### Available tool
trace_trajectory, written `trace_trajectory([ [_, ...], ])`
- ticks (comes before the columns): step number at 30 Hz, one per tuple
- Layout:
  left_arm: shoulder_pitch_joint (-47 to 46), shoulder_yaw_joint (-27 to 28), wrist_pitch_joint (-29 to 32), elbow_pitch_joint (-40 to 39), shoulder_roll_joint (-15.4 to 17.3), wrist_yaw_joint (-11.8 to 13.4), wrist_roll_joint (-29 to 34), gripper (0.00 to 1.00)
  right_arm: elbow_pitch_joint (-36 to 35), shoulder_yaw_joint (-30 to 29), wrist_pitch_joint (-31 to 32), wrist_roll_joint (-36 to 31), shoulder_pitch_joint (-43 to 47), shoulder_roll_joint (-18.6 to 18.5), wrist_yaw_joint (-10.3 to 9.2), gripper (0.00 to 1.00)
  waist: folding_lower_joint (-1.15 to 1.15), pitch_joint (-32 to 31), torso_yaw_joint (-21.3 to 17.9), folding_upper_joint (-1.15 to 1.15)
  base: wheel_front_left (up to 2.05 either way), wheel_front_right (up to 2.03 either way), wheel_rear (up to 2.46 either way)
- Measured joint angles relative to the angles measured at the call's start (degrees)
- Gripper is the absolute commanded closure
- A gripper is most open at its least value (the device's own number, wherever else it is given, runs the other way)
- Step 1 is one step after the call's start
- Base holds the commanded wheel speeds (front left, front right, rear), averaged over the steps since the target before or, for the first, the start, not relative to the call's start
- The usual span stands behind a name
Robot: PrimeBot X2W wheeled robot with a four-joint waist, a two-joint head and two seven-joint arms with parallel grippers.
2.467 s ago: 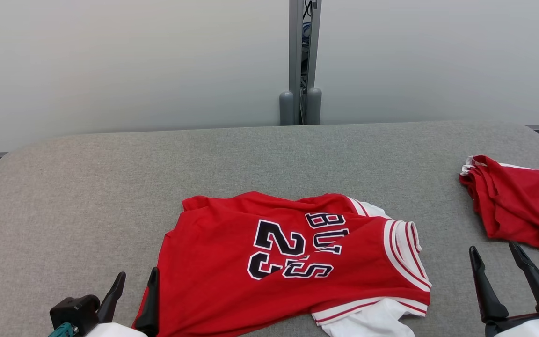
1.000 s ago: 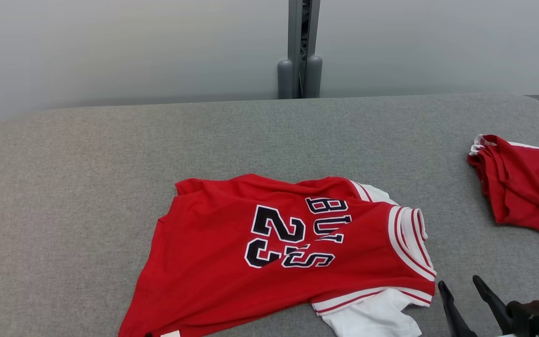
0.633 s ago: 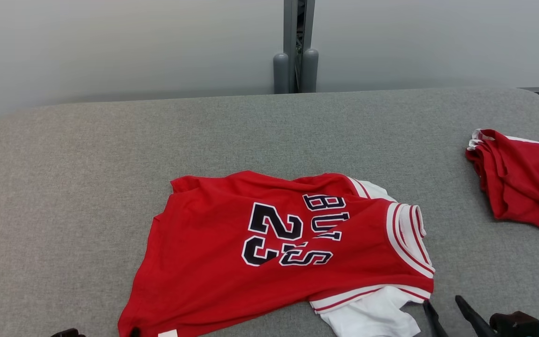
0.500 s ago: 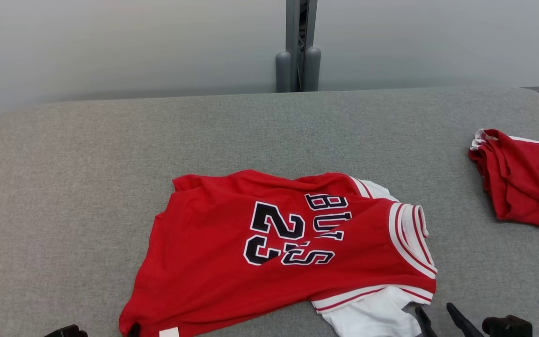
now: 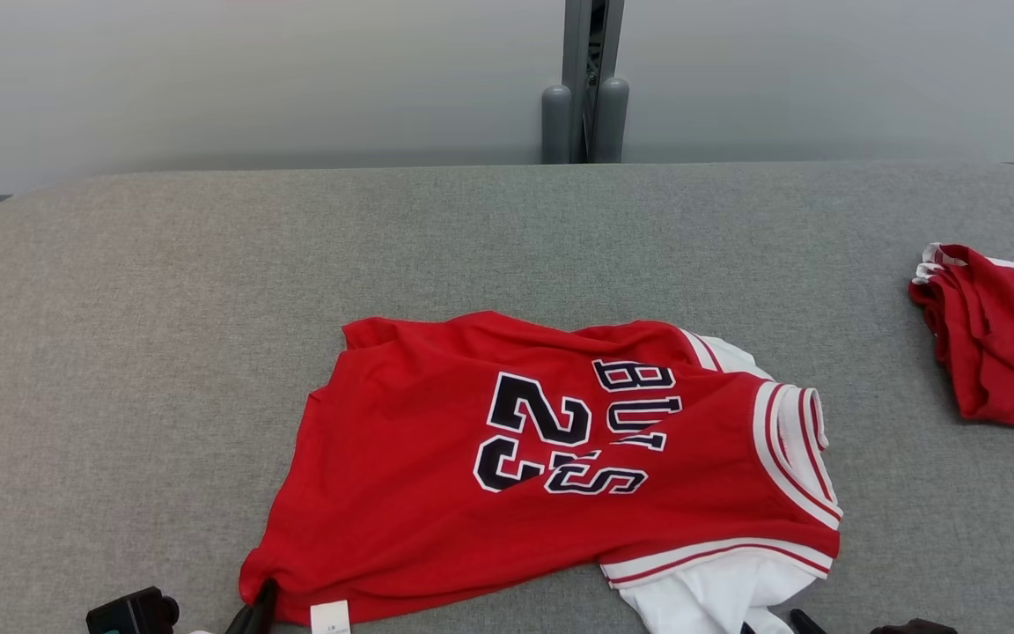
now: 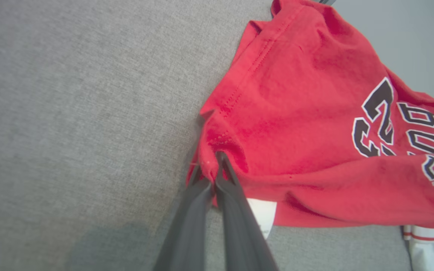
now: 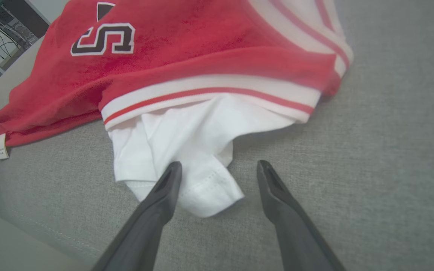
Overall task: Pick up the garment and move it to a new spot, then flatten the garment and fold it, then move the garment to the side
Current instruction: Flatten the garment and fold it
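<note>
Red-and-white jersey (image 5: pixel 419 493) on grey fabric table (image 5: pixel 164 308): left gripper (image 6: pixel 211 169) pinches its red hem corner (image 6: pixel 220 141), right gripper (image 7: pixel 219 167) gapes wide at its white sleeve (image 7: pixel 187 143).

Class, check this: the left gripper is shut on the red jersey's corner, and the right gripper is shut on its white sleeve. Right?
One error: the right gripper is open, its fingers spread at the white sleeve, as the right wrist view shows. The left gripper is shut on a corner of the red jersey.
</note>
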Motion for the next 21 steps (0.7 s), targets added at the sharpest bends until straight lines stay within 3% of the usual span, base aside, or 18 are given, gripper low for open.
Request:
trace_trajectory([
  [5,0.01,-0.08,-0.03,-0.53,0.14,0.27,0.37,1.00,-1.38,2.50,0.48,1.03,0.78,-1.62,0.01,0.00,0.00,0.41,-0.09,0.00,0.00,0.00,0.00],
  [15,0.01,0.00,-0.63,-1.65,0.35,0.71,0.56,1.00,-9.04,-3.20,0.82,0.75,4.30,-5.80,0.00,0.00,0.00,1.67,-1.07,0.00,0.00,0.00,0.00],
  [21,-0.24,-0.12,-0.71,-1.65,0.25,0.75,0.60,1.00,-13.83,-1.31,2.99,1.23,5.70,-6.59,0.01,0.00,0.00,2.28,-1.49,0.00,0.00,0.00,0.00],
])
